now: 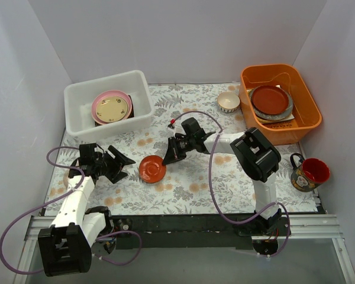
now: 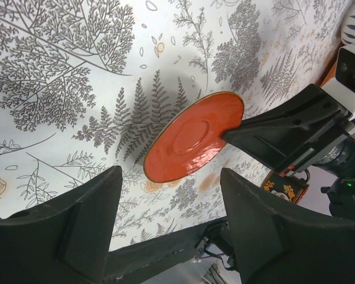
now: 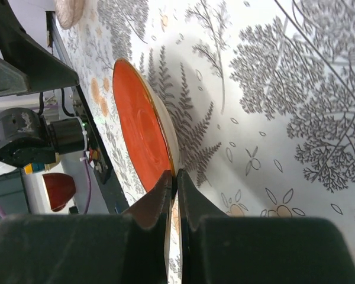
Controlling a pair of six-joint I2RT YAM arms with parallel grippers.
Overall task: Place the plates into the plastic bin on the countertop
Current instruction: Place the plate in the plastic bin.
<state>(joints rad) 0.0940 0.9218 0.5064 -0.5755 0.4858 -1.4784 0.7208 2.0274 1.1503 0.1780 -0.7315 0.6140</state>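
Note:
A small red-orange saucer (image 1: 152,168) sits over the fern-print countertop (image 1: 189,183) between the two arms. My right gripper (image 1: 168,157) is shut on its right rim; in the right wrist view the fingertips (image 3: 175,176) pinch the saucer's edge (image 3: 143,127), which looks lifted off the cloth. My left gripper (image 1: 125,166) is open and empty just left of the saucer; the saucer (image 2: 192,137) lies ahead of its spread fingers (image 2: 171,195). The white plastic bin (image 1: 83,97) at the back left holds a pink plate with a yellow one on top (image 1: 112,107).
An orange tub (image 1: 307,100) at the back right holds a red-brown plate (image 1: 270,99) on a grey one. A small cream bowl (image 1: 228,102) stands beside it. A red-lined mug (image 1: 309,174) stands at the right edge. White walls enclose the table.

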